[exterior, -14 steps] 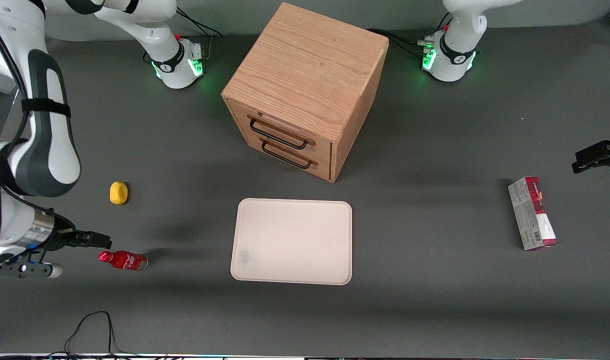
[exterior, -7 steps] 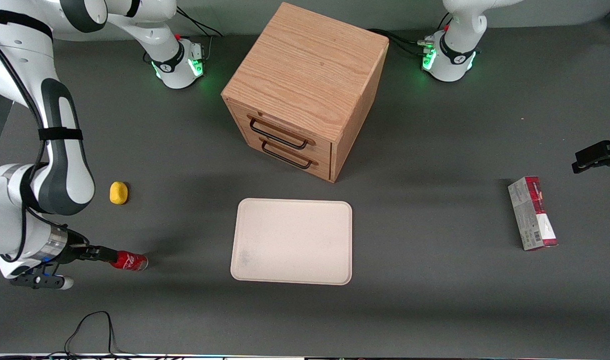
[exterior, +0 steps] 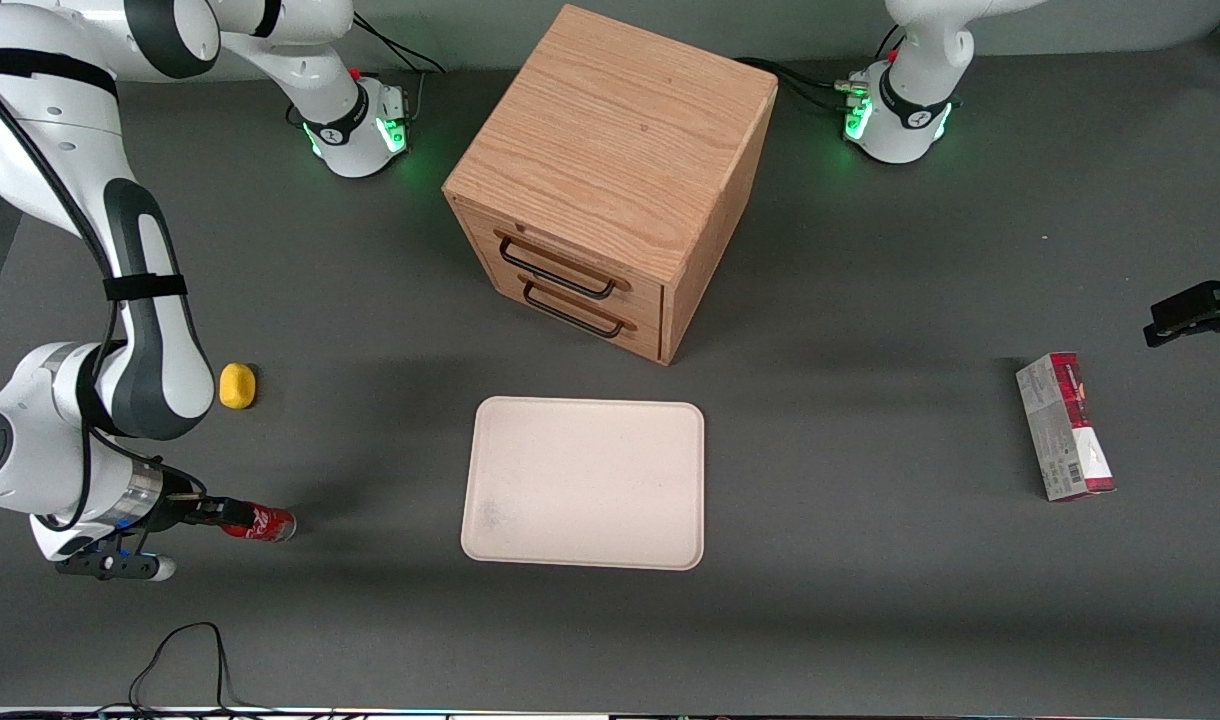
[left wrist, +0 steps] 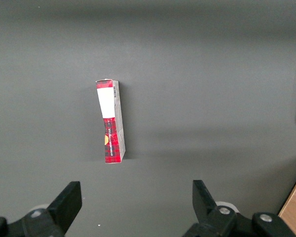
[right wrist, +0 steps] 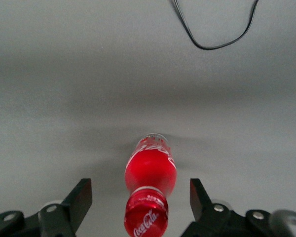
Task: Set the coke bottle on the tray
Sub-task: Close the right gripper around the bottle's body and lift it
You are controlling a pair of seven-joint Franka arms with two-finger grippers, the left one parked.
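The coke bottle [exterior: 260, 523] is small, glossy red with white script, and stands upright on the table toward the working arm's end. My right gripper [exterior: 213, 511] is above the bottle's cap end, its fingers open over the cap. In the right wrist view the bottle [right wrist: 150, 170] points its cap at the camera, between the two black fingertips [right wrist: 81, 195], which stand apart from it; the gripper [right wrist: 140, 197] is open. The cream tray [exterior: 585, 483] lies flat in front of the wooden drawer cabinet, well apart from the bottle.
A wooden two-drawer cabinet [exterior: 610, 180] stands farther from the front camera than the tray. A yellow lump [exterior: 237, 385] lies farther from the front camera than the bottle. A red-and-grey carton [exterior: 1064, 426] lies toward the parked arm's end. A black cable [exterior: 185, 655] loops at the table's front edge.
My right gripper has moved along the table toward the bottle and lowered; its fingers now hang over the cap, which was uncovered a second ago. The bottle has not moved.
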